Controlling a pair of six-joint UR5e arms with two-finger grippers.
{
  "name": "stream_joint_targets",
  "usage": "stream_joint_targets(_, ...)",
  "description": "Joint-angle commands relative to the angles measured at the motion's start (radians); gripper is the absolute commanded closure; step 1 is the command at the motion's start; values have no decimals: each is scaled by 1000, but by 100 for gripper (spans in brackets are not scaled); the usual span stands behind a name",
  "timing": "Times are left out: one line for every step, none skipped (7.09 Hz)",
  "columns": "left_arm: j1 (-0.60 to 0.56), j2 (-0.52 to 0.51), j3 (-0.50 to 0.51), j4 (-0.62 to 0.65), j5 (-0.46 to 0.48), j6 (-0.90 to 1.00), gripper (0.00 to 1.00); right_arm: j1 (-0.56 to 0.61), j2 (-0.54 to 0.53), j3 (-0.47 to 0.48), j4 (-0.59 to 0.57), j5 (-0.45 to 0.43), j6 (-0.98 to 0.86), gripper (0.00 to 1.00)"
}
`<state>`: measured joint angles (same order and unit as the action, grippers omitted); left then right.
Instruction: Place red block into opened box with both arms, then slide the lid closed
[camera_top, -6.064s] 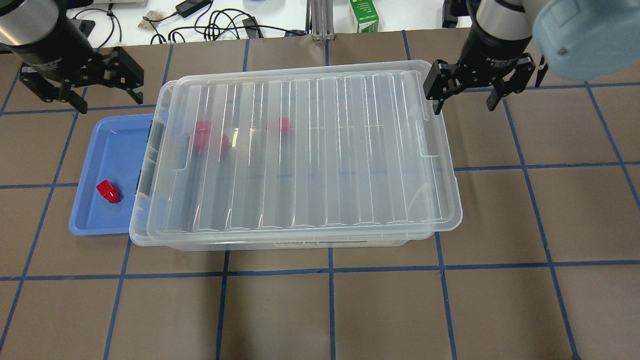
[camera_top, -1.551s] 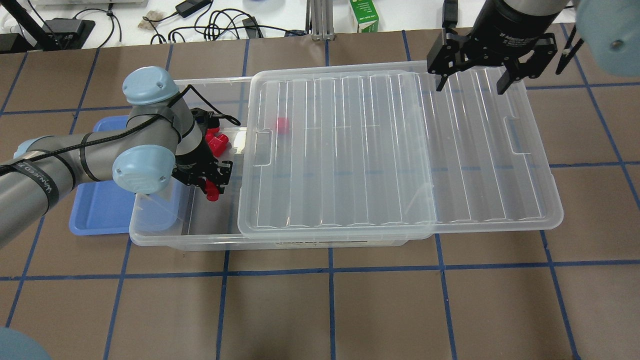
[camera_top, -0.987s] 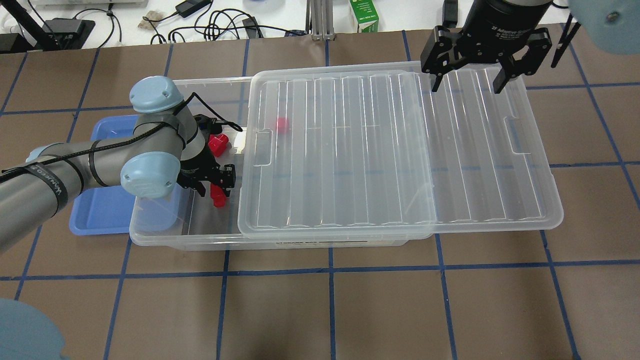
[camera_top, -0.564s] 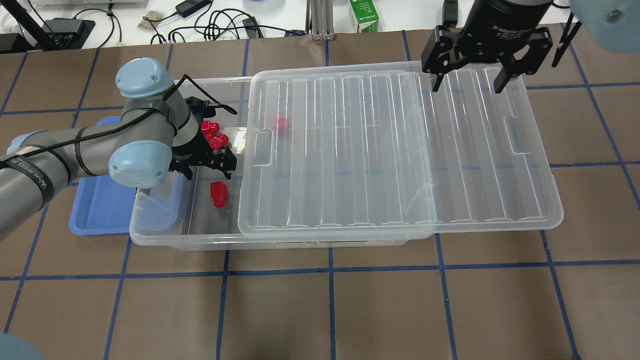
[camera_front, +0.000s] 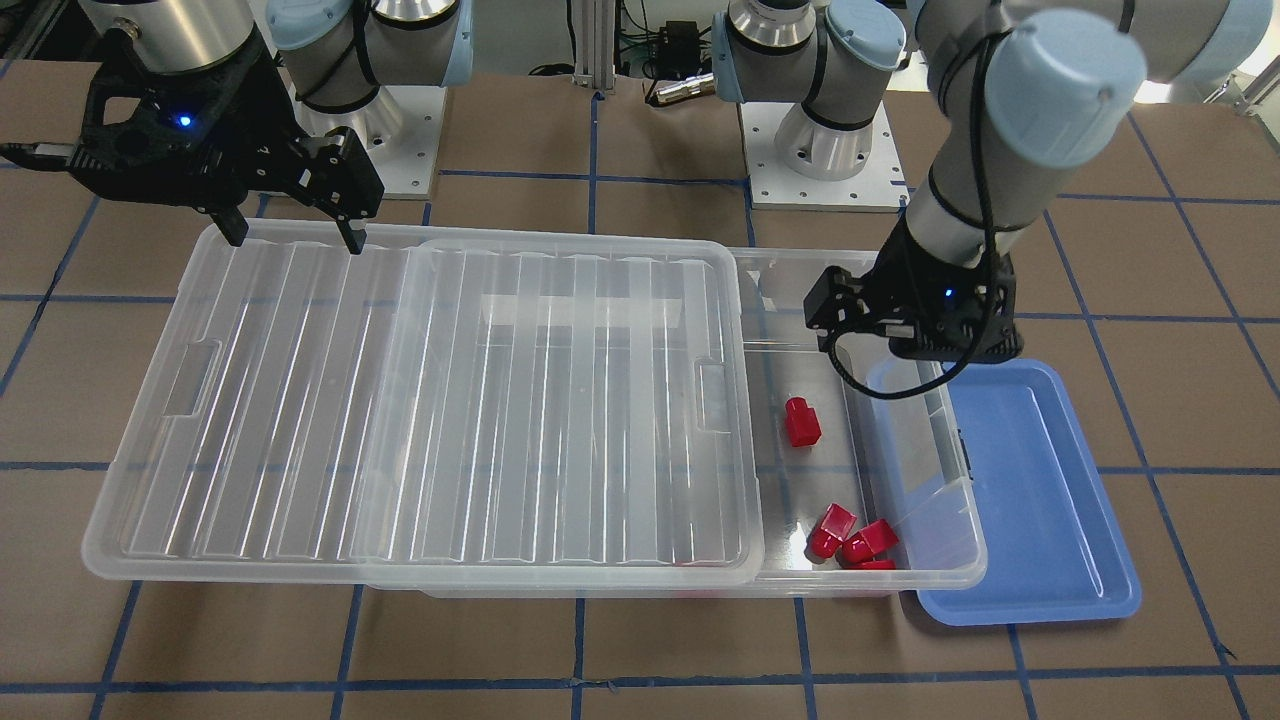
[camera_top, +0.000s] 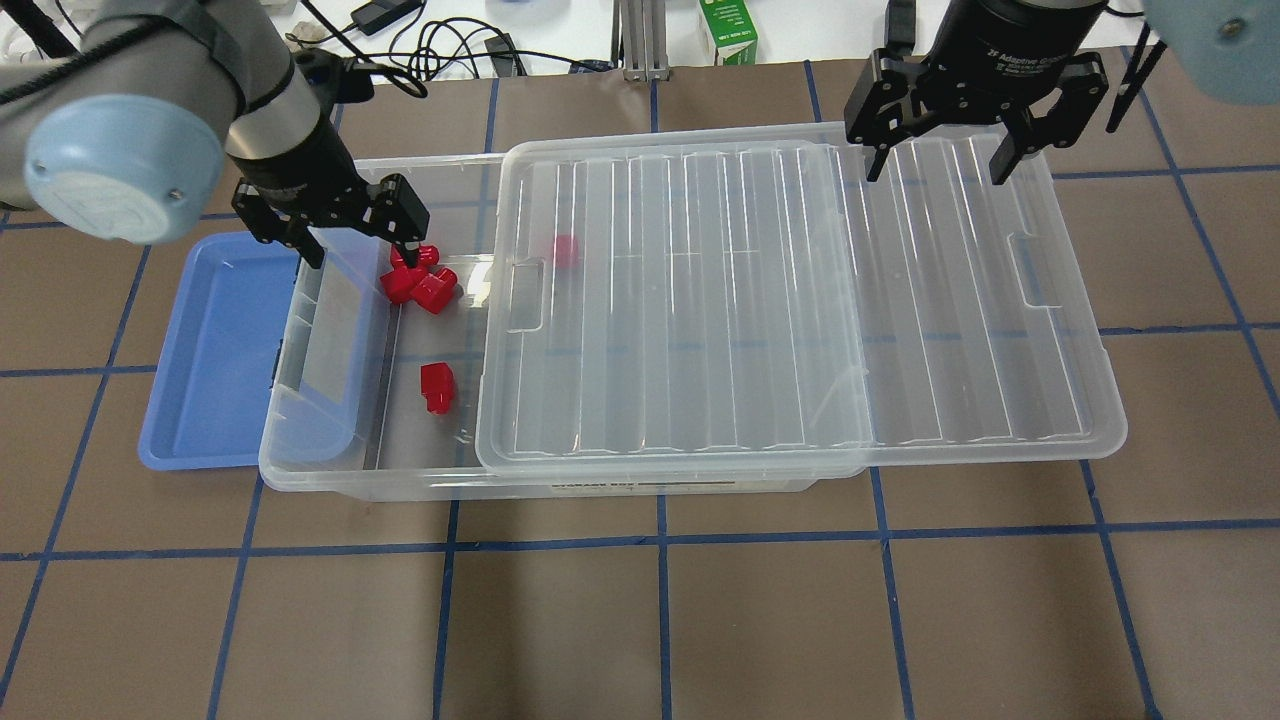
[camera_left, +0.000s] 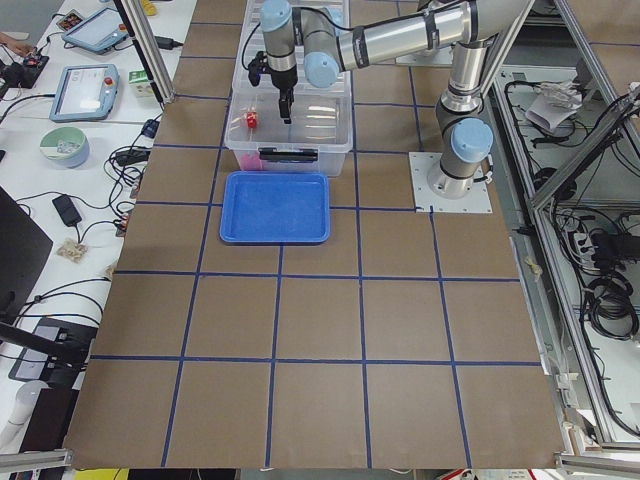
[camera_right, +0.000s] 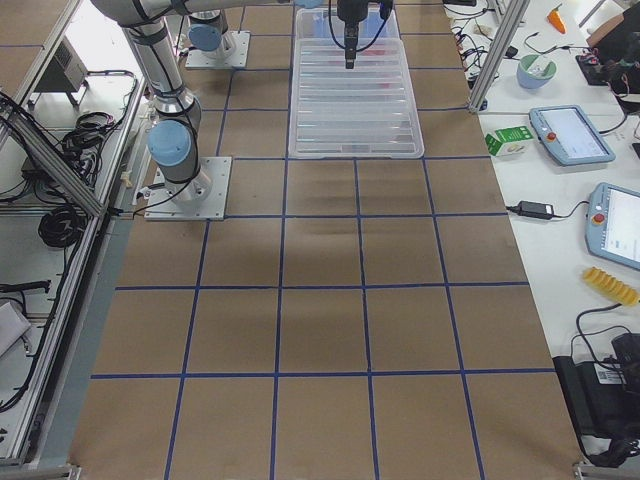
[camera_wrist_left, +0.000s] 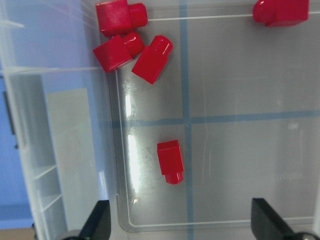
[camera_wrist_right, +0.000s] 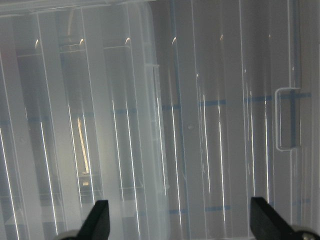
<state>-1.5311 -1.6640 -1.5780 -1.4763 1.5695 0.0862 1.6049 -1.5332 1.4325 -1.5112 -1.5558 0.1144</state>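
The red block (camera_top: 436, 387) (camera_front: 801, 422) (camera_wrist_left: 170, 161) lies alone on the floor of the clear box (camera_top: 400, 486) (camera_front: 965, 545), in its uncovered left end. Several more red blocks sit clustered (camera_top: 417, 282) (camera_wrist_left: 131, 46) near the far wall. The ribbed lid (camera_top: 800, 300) (camera_front: 420, 400) (camera_wrist_right: 200, 125) rests slid to the right, overhanging that end of the box. My left gripper (camera_top: 345, 228) (camera_wrist_left: 180, 231) hangs open and empty above the box's far left corner. My right gripper (camera_top: 935, 150) (camera_front: 292, 232) (camera_wrist_right: 182, 226) stands open over the lid's far edge.
A shallow blue tray (camera_top: 215, 350) (camera_front: 1030, 500) lies partly under the box's left end. A green carton (camera_top: 728, 30) and cables lie beyond the table's far edge. Brown table with blue tape lines stretches in front of the box.
The lid slid right, uncovering the box's left end. The left gripper carried the red block from the blue tray into the box, let it go, then rose toward the far wall.
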Motion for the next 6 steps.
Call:
stream_joint_targets(-3,97,23,-51,-3,1,0,-70,4,5,-7,-9,-109,0)
stream_joint_targets(-3,92,9,-47,-9,7,0,-211,2,14,-4,-27,-298,0)
stream_joint_targets(-6,75,31,-42,-22,-8,0,-364,5,25,-4,-11,-469,0)
stream_joint_targets(-9,102,13,-64,-20,1,0,-470,11,45,-12,-9,-581,0)
stream_joint_targets(-9,86,21,-77,-19,1,0,-499,15,81,-70,-18,-593,0)
stream_joint_targets(-9,87,21,-78,-20,1,0,-499,15,148,-86,-10,-584,0)
